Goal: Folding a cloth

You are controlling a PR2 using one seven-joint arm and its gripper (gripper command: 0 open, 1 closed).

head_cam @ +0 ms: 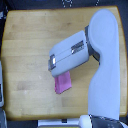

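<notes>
At the exterior view's left edge, about nine o'clock, a pale grey object [2,85] lies partly out of frame beside the wooden tabletop [27,45]; what it is cannot be told. The tabletop fills most of the view, light brown with rounded corners, and its surface from nine through twelve o'clock is bare wood.

Near centre, slightly toward six o'clock, lies the cloth [63,83], pink-magenta and plain, partly bunched on the wood. Its upper edge runs under the end of the arm [100,55], so its full outline is hidden.

The arm's white and grey forearm reaches from three o'clock toward the centre and covers the cloth's top portion. The gripper [56,71] sits at the forearm's end, directly over the cloth; its fingers are hidden by the housing, so whether they are spread, closed, or holding fabric cannot be told.

At five o'clock the arm's white upper section crosses the table edge and blocks that corner.
</notes>
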